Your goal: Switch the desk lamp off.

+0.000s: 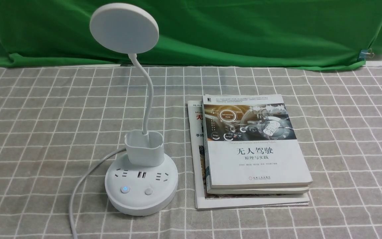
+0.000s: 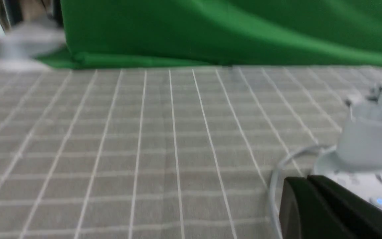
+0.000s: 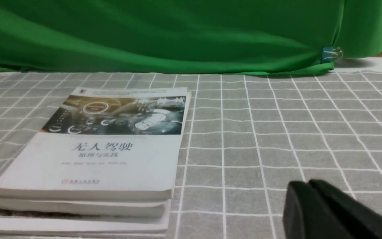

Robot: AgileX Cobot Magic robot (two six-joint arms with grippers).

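Desk lamp: one, left of the worktop's middle, comprising one disc head, one neck, one cup holder and one round base. On the base: two buttons, one lit blue, one unlit; two USB ports; two groups of socket slots. Cable: one.
Thick books: two, stacked, right of the worktop's middle, an upper and a lower. Larger printed matter beneath them: at least one piece, exact count unclear.
Green cloth: one, along the far edge. Binder clip: one, near the far right corner.
Grippers: two, left gripper and right gripper, each partly visible.
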